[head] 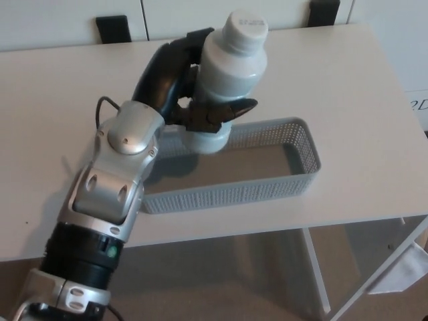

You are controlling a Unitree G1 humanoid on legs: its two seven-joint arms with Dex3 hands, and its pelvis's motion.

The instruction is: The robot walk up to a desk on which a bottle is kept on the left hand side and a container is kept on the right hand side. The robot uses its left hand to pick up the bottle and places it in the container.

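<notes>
My left hand (184, 90) is shut on a white plastic bottle (227, 70) with a white cap, held nearly upright. The bottle hangs over the left half of a grey mesh container (294, 184), its base at about the height of the far rim. The container is long and rectangular and lies on the right part of the pale desk (348, 87). Nothing else shows inside the container. My left arm's silver forearm covers the container's left end. My right hand does not show.
Two small dark brackets stand at the desk's far edge. The desk's front edge runs below the container, with white desk legs (314, 274) and floor under it at the lower right.
</notes>
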